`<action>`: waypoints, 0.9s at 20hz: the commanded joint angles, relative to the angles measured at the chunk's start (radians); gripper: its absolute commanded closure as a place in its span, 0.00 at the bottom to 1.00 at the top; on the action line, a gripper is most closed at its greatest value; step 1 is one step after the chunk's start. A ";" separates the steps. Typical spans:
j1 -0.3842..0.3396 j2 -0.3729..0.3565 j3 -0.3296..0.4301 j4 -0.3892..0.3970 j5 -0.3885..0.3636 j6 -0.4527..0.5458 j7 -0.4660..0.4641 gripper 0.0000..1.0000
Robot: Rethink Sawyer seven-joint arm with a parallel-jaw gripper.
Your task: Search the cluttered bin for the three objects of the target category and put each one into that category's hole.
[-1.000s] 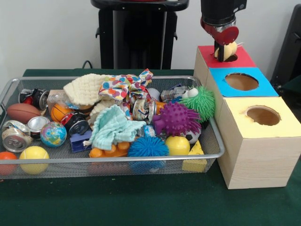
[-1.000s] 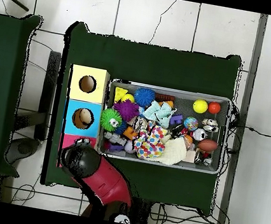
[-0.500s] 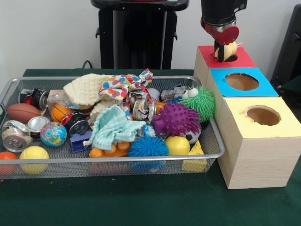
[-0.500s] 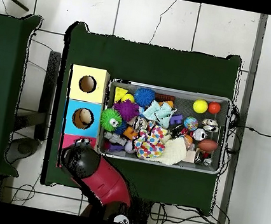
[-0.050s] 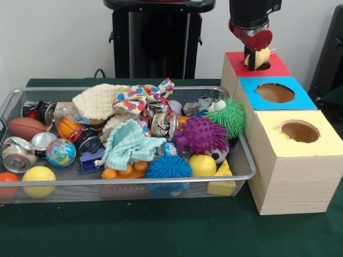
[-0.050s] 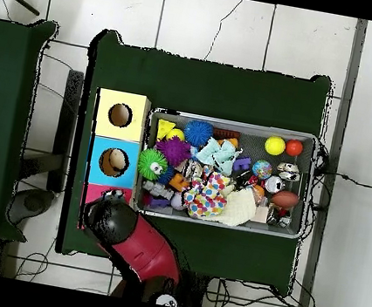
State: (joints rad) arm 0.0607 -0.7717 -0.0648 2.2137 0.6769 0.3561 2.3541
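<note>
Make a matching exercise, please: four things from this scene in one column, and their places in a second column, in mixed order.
Things:
1. gripper
2. orange ball
3. purple spiky ball
4. brown football

Places:
A. in the bin's front left corner in the front view
B. over the hole of the red-topped box
C. against the bin's left wall, behind the crushed cans
D. in the right part of the bin, beside the green spiky ball

Pairs: 1-B, 2-A, 3-D, 4-C

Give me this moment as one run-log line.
gripper: shut on pale object, over red box hole | blue box: something inside, seen from overhead | yellow box: hole looks empty | bin: cluttered
</note>
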 commanded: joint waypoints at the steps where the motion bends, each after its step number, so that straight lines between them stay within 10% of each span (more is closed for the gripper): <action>1: -0.001 0.396 0.111 -0.041 -0.020 -0.409 0.271 1.00; 18: 0.034 0.385 0.062 -0.060 -0.038 -0.399 0.240 1.00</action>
State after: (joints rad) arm 0.1071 -0.7648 -0.1044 2.1978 0.6747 0.3529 2.3541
